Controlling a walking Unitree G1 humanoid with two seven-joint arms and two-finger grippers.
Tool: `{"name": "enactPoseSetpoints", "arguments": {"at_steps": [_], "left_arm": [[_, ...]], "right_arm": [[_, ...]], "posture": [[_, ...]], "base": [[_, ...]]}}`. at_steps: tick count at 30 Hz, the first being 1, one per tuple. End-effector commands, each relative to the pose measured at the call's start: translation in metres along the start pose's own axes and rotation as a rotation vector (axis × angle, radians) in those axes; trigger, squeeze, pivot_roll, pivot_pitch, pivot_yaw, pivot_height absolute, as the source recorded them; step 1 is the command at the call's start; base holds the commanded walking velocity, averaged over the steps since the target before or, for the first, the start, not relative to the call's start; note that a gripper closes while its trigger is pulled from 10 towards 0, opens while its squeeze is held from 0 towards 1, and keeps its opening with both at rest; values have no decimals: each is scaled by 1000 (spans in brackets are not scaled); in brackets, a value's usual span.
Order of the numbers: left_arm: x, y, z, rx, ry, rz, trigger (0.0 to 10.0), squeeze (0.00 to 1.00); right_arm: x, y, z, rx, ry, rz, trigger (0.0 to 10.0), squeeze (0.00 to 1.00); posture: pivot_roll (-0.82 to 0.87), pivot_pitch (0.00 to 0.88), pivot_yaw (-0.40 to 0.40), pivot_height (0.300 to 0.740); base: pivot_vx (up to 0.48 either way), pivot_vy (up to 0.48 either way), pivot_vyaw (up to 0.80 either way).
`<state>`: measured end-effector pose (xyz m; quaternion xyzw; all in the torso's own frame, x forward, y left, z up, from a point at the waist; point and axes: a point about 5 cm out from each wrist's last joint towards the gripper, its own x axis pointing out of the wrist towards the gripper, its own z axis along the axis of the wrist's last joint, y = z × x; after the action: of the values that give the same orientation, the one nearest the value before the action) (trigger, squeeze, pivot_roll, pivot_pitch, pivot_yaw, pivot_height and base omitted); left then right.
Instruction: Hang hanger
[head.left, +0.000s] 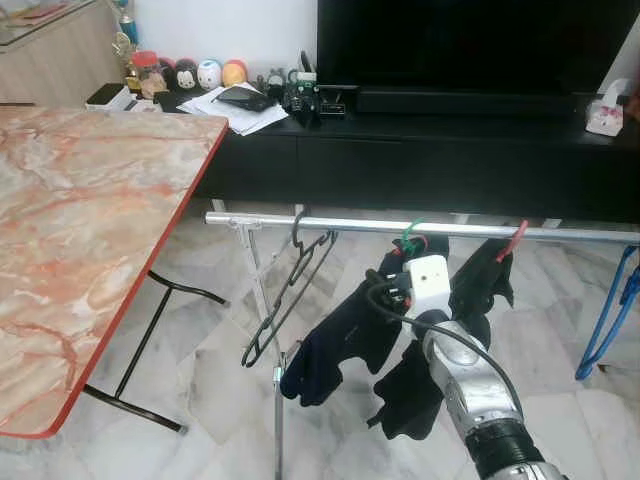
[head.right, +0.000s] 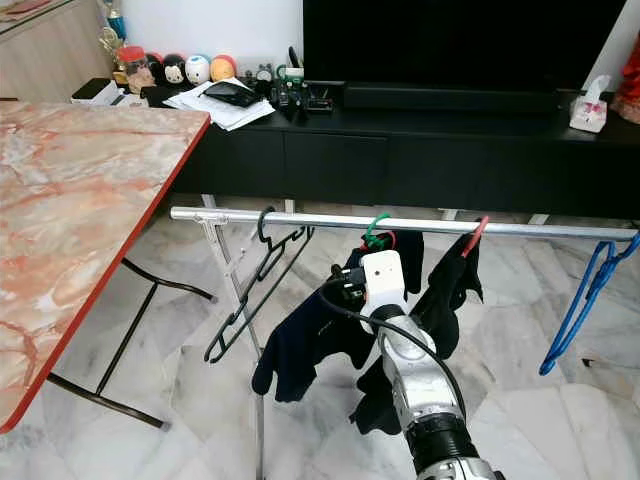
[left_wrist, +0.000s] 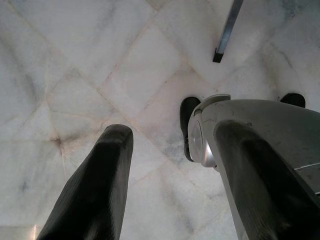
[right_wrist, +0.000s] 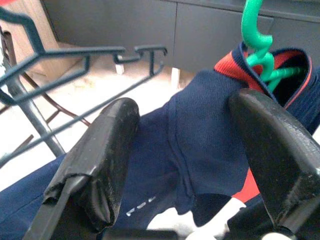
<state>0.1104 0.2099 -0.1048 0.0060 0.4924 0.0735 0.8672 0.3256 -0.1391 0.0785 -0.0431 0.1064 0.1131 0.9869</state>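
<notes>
Right gripper (right_wrist: 182, 150), fingers spread and empty, faces a navy garment (right_wrist: 210, 125) on a green hanger (right_wrist: 256, 37) (hooked over the silver rail (head.left: 350, 225)). Black hanger (head.left: 290, 295) hangs beside. Left gripper (left_wrist: 170, 175) open above floor.

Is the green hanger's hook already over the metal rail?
Yes. In the right eye view the green hanger hooks over the metal rail, with the navy shirt hanging below it.

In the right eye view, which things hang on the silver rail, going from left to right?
Black hanger → green hanger with dark navy shirt → red hanger with dark garment → blue hanger.
</notes>
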Motion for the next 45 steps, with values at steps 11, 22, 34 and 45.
{"name": "enactPoseSetpoints", "arguments": {"at_steps": [11,22,34,45], "left_arm": [[-1,-3,-8,22,39,-21,10000,0],[-2,1,-10,25,47,-16,10000,0],[-2,0,-11,30,45,-24,10000,0],[-1,-3,-7,23,35,-36,10000,0]], "right_arm": [[-6,-39,-7,-9,77,-269,10000,0],[-5,-21,11,41,4,-178,10000,0],[2,-2,-9,-29,163,-14,10000,0],[8,-4,-17,-13,210,-41,10000,0]], "posture": [[-40,0,-6,740],[-38,0,-4,740],[-41,0,-10,740],[-35,0,-13,740]], "base": [[0,0,0],[0,0,0],[0,0,0],[0,0,0]]}}
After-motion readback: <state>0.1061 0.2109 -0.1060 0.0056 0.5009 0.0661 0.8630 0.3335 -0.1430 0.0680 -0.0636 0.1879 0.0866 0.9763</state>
